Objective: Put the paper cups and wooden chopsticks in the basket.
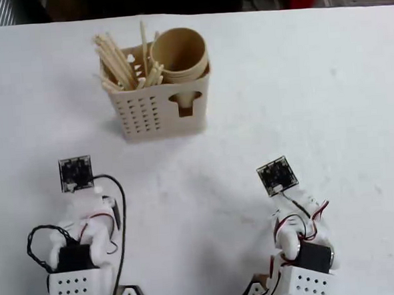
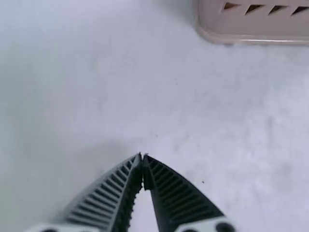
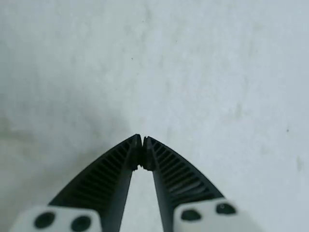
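**Figure. Task state at the recorded moment.** The paper cups (image 1: pixel 180 51) sat nested in the basket's compartment on the right of the high view. The wooden chopsticks (image 1: pixel 121 62) stood on end, fanned out, in the compartment beside them. The basket (image 1: pixel 158 110) stood upright toward the far side of the white counter (image 1: pixel 300 87), well apart from both arms. The left pincer (image 2: pixel 143 159) had its tips together on nothing and hung over bare counter, with the basket's foot ahead of it. The right pincer (image 3: pixel 142 142) was likewise closed and empty. We judged the task finished as far as could be seen, since every cup and chopstick in view was inside the basket.
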Motion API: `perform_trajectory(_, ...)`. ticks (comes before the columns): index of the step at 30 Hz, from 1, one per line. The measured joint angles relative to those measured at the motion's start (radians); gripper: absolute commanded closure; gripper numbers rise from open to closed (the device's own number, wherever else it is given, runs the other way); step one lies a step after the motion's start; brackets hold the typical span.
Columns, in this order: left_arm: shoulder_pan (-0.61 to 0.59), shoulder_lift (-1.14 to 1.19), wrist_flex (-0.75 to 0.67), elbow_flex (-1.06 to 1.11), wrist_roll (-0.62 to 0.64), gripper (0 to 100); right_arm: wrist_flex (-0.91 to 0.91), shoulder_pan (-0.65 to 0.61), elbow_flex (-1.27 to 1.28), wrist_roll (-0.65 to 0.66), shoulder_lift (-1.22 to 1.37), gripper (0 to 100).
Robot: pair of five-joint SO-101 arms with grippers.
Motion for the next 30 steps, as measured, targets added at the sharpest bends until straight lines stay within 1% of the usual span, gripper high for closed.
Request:
perform_trajectory(15,0.000,-0.100,0.147,0.000,0.000,98,0.000,0.000,0.000,0.000,0.000,98.1)
perform_trajectory(30,0.000,-0.101,0.153,0.000,0.000,98,0.000,0.000,0.000,0.000,0.000,98.1)
